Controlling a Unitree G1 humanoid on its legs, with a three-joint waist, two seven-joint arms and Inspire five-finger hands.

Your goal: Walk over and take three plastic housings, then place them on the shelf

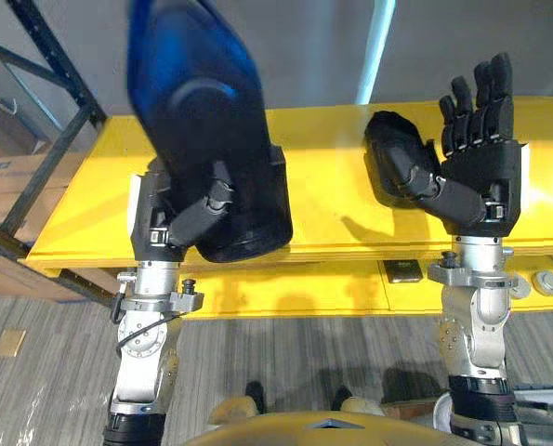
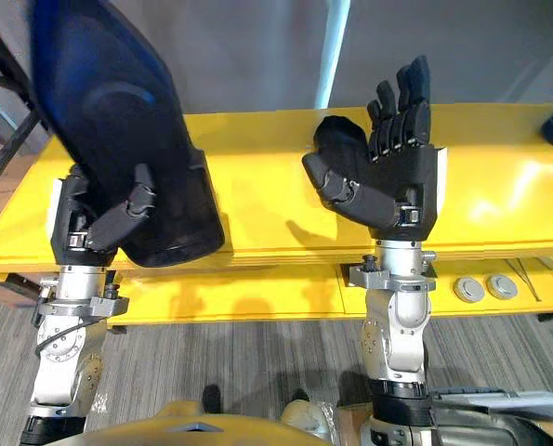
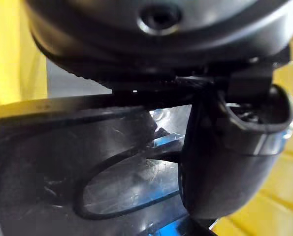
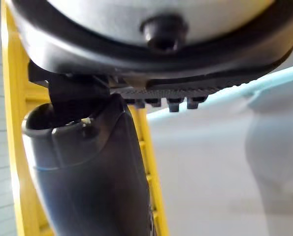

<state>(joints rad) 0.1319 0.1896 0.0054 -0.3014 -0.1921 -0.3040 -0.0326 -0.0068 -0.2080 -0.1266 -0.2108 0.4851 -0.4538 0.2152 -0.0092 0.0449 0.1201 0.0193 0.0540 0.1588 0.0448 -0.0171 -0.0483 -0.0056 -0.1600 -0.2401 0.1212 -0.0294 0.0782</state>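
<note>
Housing [image 1: 206, 130], dark plastic, upright: clamped in the left hand [image 1: 160, 218], thumb curled across its lower face, held above the left part of the yellow shelf [image 1: 322, 177]. Right hand [image 1: 480, 181]: empty, fingers straight, thumb spread apart, above the shelf's middle.

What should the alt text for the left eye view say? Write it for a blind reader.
The left hand grips a large dark housing, held up in front of a yellow shelf. The right hand is open and empty beside it, fingers straight up.
</note>
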